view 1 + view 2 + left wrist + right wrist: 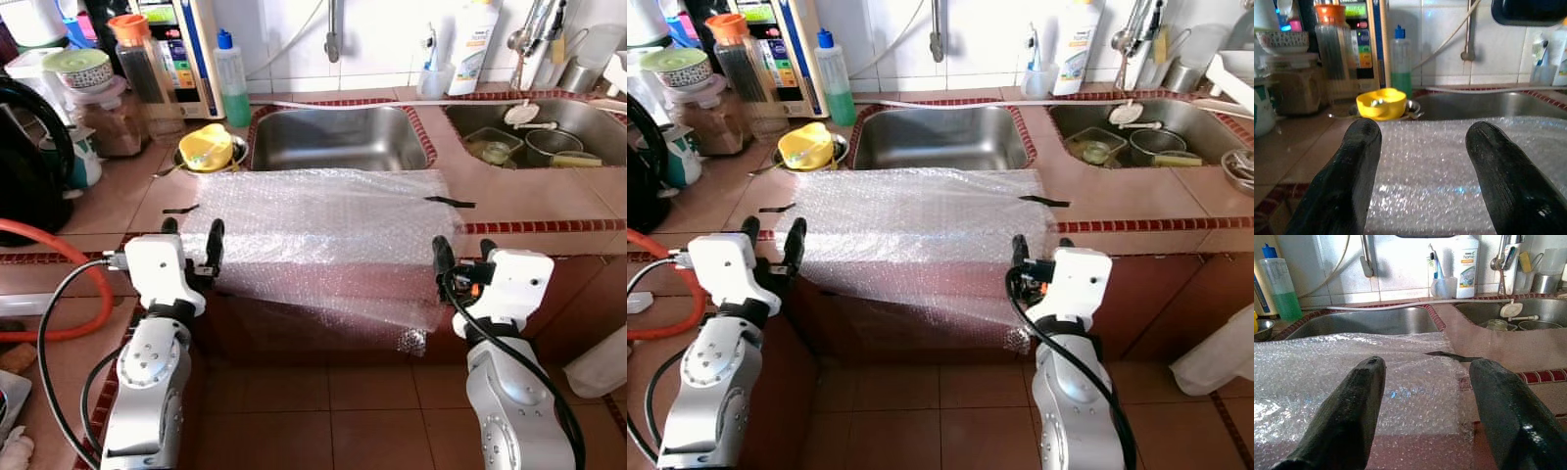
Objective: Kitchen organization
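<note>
While both arms reach toward the tiled worktop (519, 196), the scene reads so:

Bubble wrap (313, 230): spread flat between the two tools, its far edge at the sink (338, 137) rim, its near part hanging over the worktop front; held down at each side by a strip of black tape (449, 202).

Left tool (191, 238): fingers (1347, 181) spread apart, holding nothing, raised at the sheet's left edge; the wrist view looks between them across the wrap.

Right tool (460, 253): fingers (1506, 401) spread apart, holding nothing, at the sheet's right front corner, just short of the worktop edge.

Ahead of the left tool: a yellow bowl (206, 147) sitting in a metal dish, a bottle of green liquid (231, 80) behind it, jars and a stacked bowl (80, 69) further left.

Ahead of the right tool: a second sink (549, 127) holding a pot and glass containers, with a white bottle (473, 44) and a toothbrush cup (434, 73) on the ledge behind.

Beside the left arm: an orange hose (59, 264).
</note>
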